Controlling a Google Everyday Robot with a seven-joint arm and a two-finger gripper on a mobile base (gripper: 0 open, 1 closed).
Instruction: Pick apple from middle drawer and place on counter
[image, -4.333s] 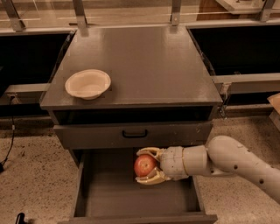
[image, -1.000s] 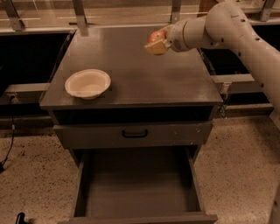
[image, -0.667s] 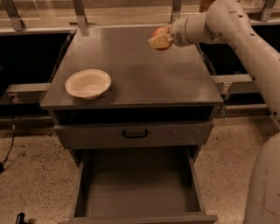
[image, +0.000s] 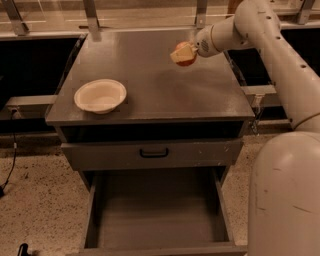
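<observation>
Camera view, nearest me: my arm's white bulk (image: 285, 195) fills the lower right and hides the right corner of the pulled-out drawer (image: 155, 212), whose grey floor shows plainly. Above it sits a closed drawer front (image: 100, 154) with a black handle (image: 154, 152). On the desk (image: 165, 92), a cream bowl (image: 100, 95) rests at the front left, well apart from my work. Farther back on the right, the tool (image: 181, 54) is releasing the apple (image: 186, 61) over the desk top; I cannot tell whether the fruit touches it.
</observation>
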